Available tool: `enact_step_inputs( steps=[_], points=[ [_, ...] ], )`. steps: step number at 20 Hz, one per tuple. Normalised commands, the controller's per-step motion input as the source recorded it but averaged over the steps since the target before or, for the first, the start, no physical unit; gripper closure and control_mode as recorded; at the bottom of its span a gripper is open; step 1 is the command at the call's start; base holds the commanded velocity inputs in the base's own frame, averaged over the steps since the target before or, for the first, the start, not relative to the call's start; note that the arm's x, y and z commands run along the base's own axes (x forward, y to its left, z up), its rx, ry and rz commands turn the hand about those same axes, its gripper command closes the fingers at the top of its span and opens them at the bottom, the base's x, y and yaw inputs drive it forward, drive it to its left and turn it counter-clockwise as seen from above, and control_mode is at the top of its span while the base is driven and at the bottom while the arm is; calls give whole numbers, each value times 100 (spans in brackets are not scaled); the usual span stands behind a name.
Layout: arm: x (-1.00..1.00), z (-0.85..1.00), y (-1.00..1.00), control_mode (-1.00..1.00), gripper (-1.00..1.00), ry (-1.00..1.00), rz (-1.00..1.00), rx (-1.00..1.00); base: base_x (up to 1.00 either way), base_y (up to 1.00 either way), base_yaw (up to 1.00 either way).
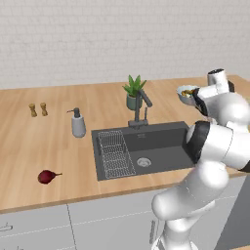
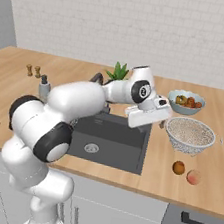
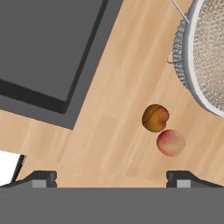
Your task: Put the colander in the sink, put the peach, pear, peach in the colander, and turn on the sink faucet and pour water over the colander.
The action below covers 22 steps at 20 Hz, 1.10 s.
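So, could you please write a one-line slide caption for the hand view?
Open gripper above the counter, two peaches between colander and sink.

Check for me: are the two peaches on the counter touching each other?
Cannot tell. In the hand view the orange peach and the pink peach meet edge to edge with no counter between, but the right base view shows a gap between them.

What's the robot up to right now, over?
Gripper open, empty, above counter. Colander not yet in sink, two peaches beside it, pear far left. Path clear.
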Motion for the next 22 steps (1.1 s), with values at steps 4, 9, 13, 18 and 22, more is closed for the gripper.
enact_step_inputs(
  steps=[4,9,13,18,22],
  points=[
    [54,-23,-49,-100,-100,12,11,0,0,0,0],
    [41,-18,-33,-100,-100,10,13,0,0,0,0],
    [29,-18,-24,-100,-100,0,8,1,0,0,0],
    [27,-29,-21,-100,-100,1,6,8,0,0,0],
    [25,-32,-12,-100,-100,0,3,12,0,0,0]
  ],
)
